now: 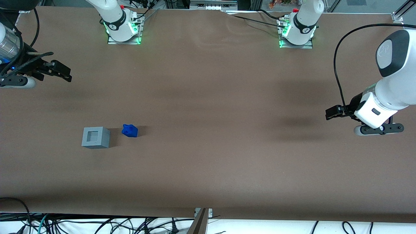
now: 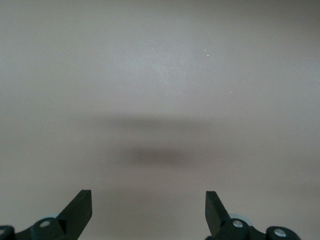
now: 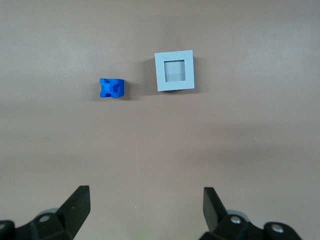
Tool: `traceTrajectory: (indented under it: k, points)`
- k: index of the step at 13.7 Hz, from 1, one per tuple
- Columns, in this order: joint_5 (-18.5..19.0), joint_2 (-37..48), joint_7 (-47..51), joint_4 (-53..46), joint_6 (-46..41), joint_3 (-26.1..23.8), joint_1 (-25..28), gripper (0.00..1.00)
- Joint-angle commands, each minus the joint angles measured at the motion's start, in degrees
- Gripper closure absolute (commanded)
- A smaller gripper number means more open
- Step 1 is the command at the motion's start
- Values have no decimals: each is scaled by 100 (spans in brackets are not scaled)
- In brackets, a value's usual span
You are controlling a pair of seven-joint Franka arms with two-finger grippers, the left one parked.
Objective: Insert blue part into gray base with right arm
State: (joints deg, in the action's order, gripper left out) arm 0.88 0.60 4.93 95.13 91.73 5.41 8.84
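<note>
The blue part [image 1: 130,130] lies on the brown table, close beside the gray base [image 1: 95,137] with a small gap between them. The base's square recess faces up and holds nothing. My right gripper [image 1: 65,74] hangs above the table at the working arm's end, farther from the front camera than both objects and well apart from them. In the right wrist view the blue part [image 3: 111,88] and the gray base [image 3: 174,71] show side by side, and the gripper [image 3: 146,197] is open and holds nothing.
The brown table cover [image 1: 208,97] spreads wide around the two objects. The arm mounts [image 1: 123,31] [image 1: 296,32] stand at the table edge farthest from the front camera. Cables [image 1: 97,224] lie below the near edge.
</note>
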Motion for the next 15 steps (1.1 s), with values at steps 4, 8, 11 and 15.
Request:
traceTrajectory:
  k: [4,8,11,15]
  points:
    - [114,37,-105,-82,-182,-260,-128,0]
    - [122,19,-80,-82,-208,-242,-119,0]
    - [140,-7,-79,-82,-173,-233,-110,0]
    - [96,-16,-158,-82,-103,-216,-145,0]
